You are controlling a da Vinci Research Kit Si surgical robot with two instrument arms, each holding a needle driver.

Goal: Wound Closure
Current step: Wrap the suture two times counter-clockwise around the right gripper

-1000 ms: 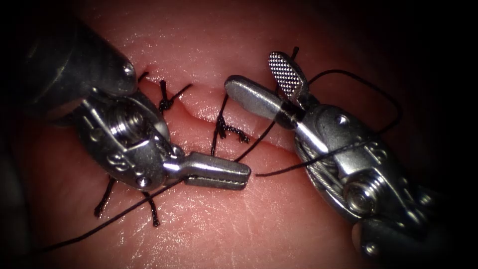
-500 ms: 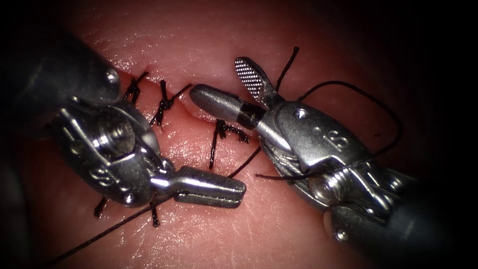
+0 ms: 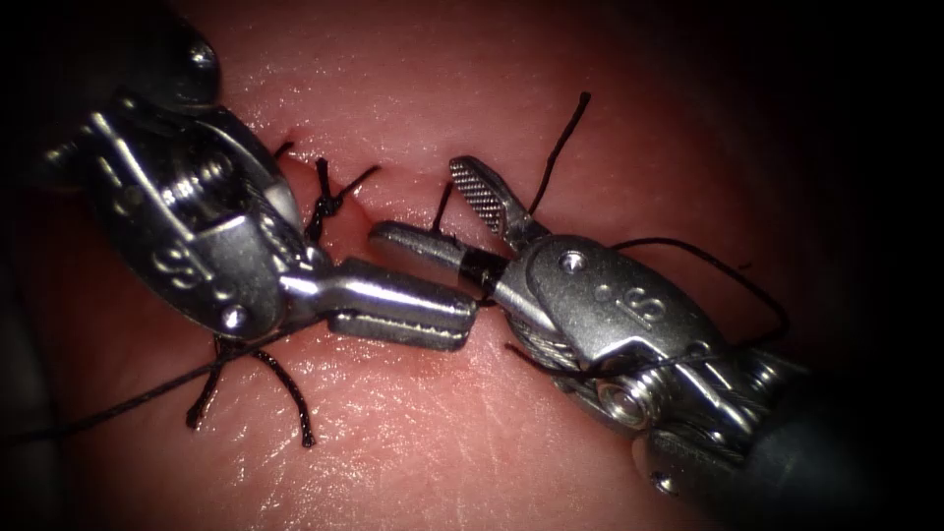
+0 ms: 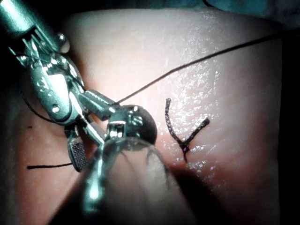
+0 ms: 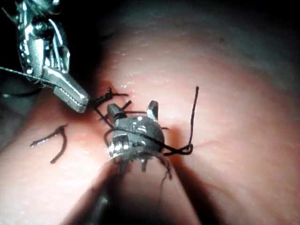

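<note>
My left tool lies across the cut with its jaws shut on the black thread, which trails off to the lower left over the tissue. My right tool comes in from the right with its jaws open just above the left tool's tip, holding nothing. A loop of thread is wrapped around the right tool's wrist. In the right wrist view my right tool stands open over the knotted stitches, and the left tool is shut beside it.
Tied stitches cross the cut between the two tools. Cut ends of thread lie on the tissue below the left tool. A loose thread tail sticks up behind the right tool's upper jaw.
The right tool has moved left and down until its open jaws sit just above the left tool's tip. The left tool has swung upward, keeping its hold on the thread.
</note>
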